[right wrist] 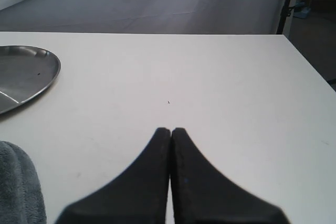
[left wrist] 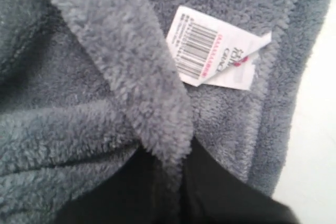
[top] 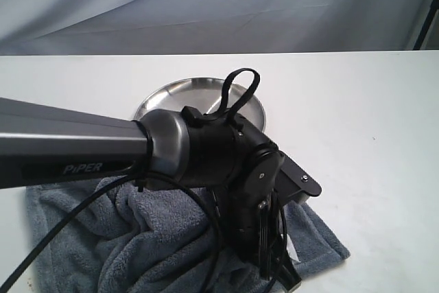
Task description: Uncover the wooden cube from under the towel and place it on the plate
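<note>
Count on the white table: one towel, one plate, two grippers, and no wooden cube on show in any of the three views; whether it lies under the cloth cannot be told. The towel, blue-grey and rumpled into folds, lies along the table edge nearest the exterior camera, its right corner flat on the bare top. The plate sits just behind it toward the far edge, empty where visible and partly hidden by the left arm, which reaches in from the left edge and points down into the cloth. The left gripper is clamped on a raised fold of the towel, a dark finger on each side of the ridge; only the left wrist view shows this pinch, and only that view shows more than a part of the single white barcode tag stitched beside the hem. The right gripper does not appear in the exterior view; its own wrist view shows it over bare table, fingers pressed together and holding nothing, with the plate's rim and one corner of the towel to one side. A grey backdrop hangs beyond the far edge.
</note>
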Controlling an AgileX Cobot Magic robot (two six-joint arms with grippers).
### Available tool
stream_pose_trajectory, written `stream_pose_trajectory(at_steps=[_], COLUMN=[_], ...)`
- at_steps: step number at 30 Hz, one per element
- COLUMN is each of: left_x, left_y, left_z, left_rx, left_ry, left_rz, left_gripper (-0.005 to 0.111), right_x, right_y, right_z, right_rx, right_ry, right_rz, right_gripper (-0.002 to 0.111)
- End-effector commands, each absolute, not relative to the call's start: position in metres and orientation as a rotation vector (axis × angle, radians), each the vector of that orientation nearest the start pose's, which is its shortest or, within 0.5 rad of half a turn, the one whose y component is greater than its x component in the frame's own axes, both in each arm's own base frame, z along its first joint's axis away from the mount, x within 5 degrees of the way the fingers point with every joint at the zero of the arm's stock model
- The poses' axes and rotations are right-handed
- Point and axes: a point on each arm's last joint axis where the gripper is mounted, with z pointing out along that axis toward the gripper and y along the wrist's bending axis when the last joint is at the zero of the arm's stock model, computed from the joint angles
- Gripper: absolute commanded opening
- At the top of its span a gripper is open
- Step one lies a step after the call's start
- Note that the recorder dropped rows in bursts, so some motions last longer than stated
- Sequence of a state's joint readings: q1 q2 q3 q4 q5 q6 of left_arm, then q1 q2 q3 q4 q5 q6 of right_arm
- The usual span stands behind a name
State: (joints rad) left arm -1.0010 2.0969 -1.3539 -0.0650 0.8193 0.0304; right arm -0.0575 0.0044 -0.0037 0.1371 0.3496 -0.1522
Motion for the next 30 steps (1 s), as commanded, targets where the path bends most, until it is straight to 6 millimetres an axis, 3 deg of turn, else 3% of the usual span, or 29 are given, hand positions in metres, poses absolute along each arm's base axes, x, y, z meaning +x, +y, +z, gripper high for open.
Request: stream_pose_trajectory(at_steps=[1, 22, 30], left_x=[0.208, 0.197, 0.198], left_y=[-0.336, -0.319, -0.302], left_z=[0.135, 0.226, 0.258], left_rx=[1.453, 1.378, 1.256], left_ry=[2.686, 2.555, 2.524], left_rz=[-0.162, -0.275, -0.183], left_gripper=[0.000, 0.000, 0.000], right_x=[0.053, 0.053, 0.053], right_y=[0.001, 0.001, 0.001], right_z=[0.182, 0.182, 0.182], right_rx=[0.007, 0.007, 0.007], right_ry=[1.829, 1.829, 1.829], right_rz=[-0.007, -0.007, -0.007], right_gripper=[0.000, 0.000, 0.000])
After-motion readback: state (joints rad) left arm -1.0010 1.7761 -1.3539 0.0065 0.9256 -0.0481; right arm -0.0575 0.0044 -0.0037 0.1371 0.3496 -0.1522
